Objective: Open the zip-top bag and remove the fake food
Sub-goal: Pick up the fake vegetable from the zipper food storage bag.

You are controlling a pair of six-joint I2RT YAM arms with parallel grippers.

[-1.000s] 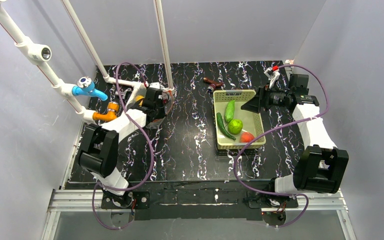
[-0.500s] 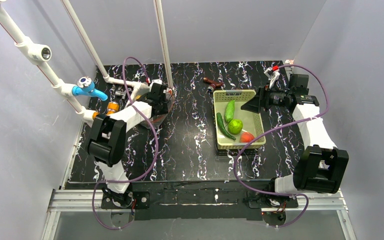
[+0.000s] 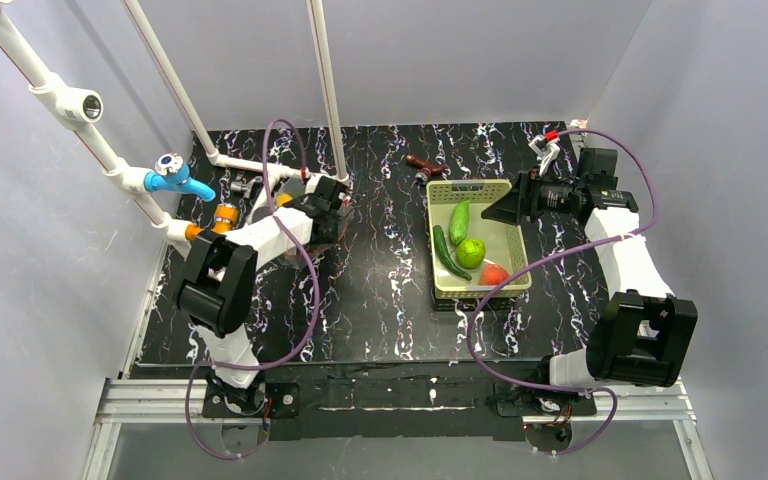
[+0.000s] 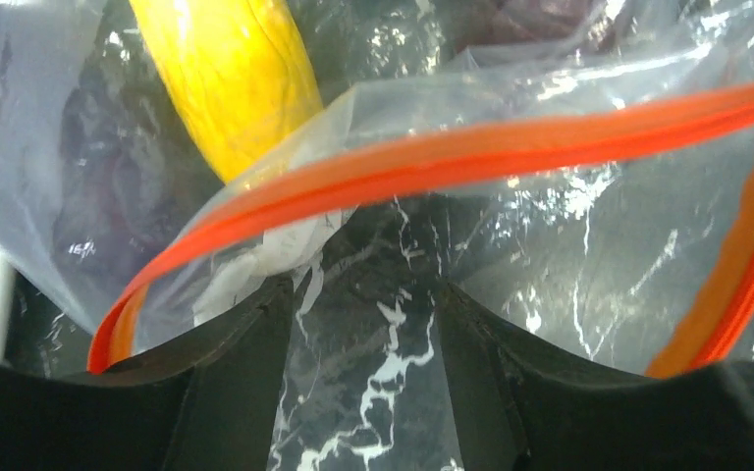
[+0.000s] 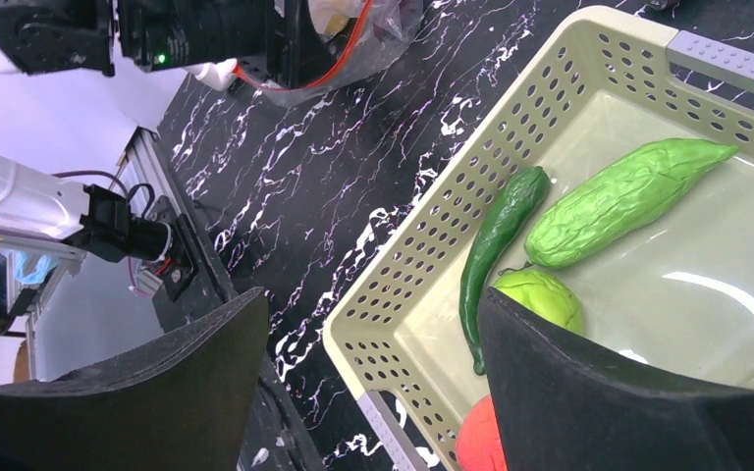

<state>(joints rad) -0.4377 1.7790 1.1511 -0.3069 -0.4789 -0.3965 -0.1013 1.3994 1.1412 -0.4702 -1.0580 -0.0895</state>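
Orange zipper strip point(image 4: 511, 147) runs across just ahead of the left hand point(image 4: 365, 294), whose fingers stand apart and clamp nothing; clear film lies slack over the gap. The zip-top bag point(image 3: 330, 222) sits on the table point(image 3: 380, 300), left of centre and toward the far edge. Its mouth looks parted, since two strip runs diverge at the right. Judgement: the yellow piece point(image 4: 226, 78), seen through the plastic, is the likely next grab. Enter under the upper strip and take food only; pinch film along with it and the whole bag may lift. The bag is thin, glossy and crinkled, so it will probably slide and fold. The right hand point(image 5: 371, 304) hangs spread and empty over the basket point(image 5: 550, 88), right of centre, which holds a cucumber point(image 5: 496, 235), a green round fruit point(image 5: 540, 294) and a tomato point(image 5: 481, 442).
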